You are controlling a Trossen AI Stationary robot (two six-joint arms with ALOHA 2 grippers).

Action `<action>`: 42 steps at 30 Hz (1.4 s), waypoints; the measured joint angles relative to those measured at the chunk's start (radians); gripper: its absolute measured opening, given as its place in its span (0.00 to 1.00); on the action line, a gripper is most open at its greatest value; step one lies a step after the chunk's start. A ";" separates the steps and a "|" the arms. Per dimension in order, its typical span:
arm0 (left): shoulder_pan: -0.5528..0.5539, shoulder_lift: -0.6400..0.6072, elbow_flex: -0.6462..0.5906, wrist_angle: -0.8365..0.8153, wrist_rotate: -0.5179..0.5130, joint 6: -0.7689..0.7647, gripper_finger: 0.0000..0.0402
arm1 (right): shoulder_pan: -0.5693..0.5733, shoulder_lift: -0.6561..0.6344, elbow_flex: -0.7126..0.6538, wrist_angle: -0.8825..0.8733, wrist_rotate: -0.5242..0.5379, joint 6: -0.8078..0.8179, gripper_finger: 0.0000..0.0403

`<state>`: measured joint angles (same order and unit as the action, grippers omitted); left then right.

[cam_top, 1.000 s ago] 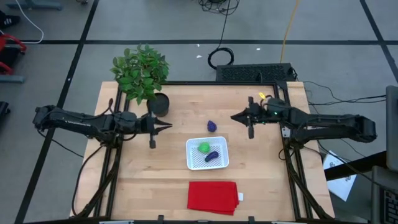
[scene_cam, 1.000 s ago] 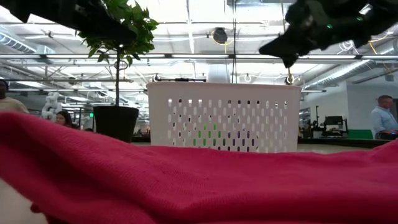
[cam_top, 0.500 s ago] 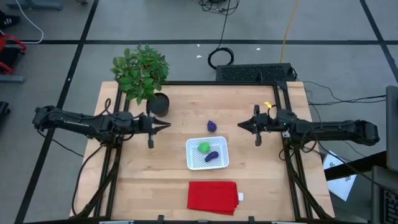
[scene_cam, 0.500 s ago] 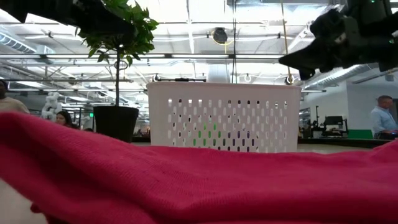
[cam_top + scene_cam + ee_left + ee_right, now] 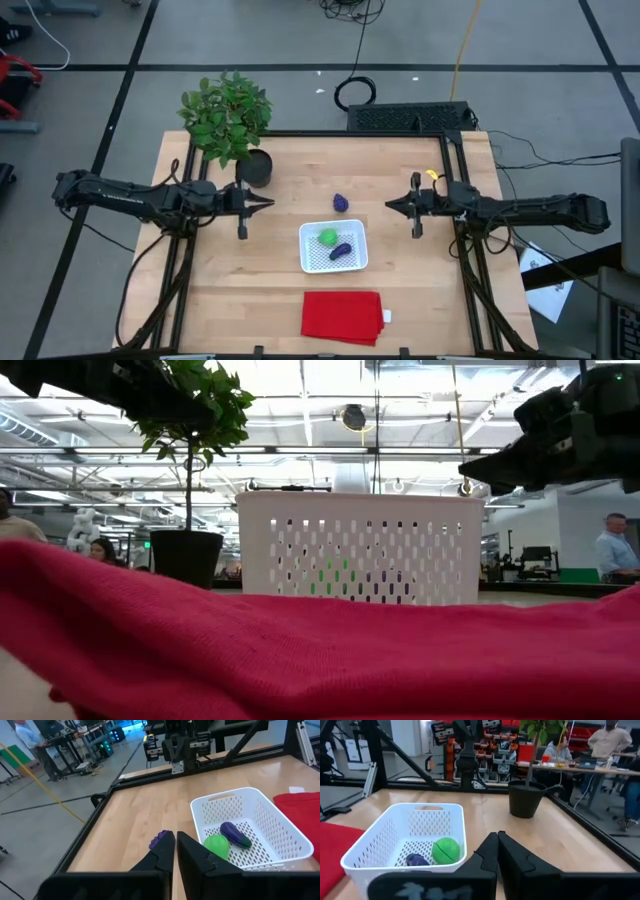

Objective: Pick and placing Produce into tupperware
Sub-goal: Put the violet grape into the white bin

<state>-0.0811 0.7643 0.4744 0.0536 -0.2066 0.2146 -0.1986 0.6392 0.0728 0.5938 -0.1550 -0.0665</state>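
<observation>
The white perforated tupperware (image 5: 333, 247) sits mid-table with the round green item (image 5: 327, 237) and the long dark purple item (image 5: 341, 251) lying on its floor. Both also show in the left wrist view, the green item (image 5: 217, 845) beside the dark purple item (image 5: 235, 834). The rounded purple item (image 5: 342, 203) rests on the wood just beyond the tupperware's far side, half hidden behind my left fingers in the left wrist view (image 5: 159, 839). My left gripper (image 5: 268, 204) hovers left of it, shut and empty. My right gripper (image 5: 390, 206) hovers right of it, shut and empty.
A potted plant (image 5: 232, 125) stands at the far left corner of the table. A folded red cloth (image 5: 343, 316) lies at the near edge and fills the low view's foreground (image 5: 320, 650). Bare wood lies on both sides of the tupperware. People show in the room behind.
My right gripper has drawn back a little toward the table's right and near edges, still shut. The left arm and the produce have stayed put.
</observation>
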 joint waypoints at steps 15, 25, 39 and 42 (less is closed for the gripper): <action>0.049 0.129 0.187 -0.146 -0.027 0.038 0.06 | -0.002 -0.005 -0.035 0.062 -0.002 -0.025 0.00; 0.250 0.290 0.473 -0.307 0.379 0.204 0.06 | -0.002 -0.004 -0.036 0.061 -0.002 -0.025 0.00; 0.443 0.595 0.810 -0.392 0.549 0.225 0.06 | -0.002 -0.004 -0.038 0.077 -0.002 -0.025 0.00; 0.455 0.686 0.913 -0.496 0.550 0.270 0.06 | -0.002 -0.004 -0.038 0.078 -0.002 -0.025 0.00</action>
<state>0.3740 1.4499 1.3874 -0.4419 0.3432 0.4849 -0.2008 0.6350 0.0353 0.6720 -0.1572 -0.0912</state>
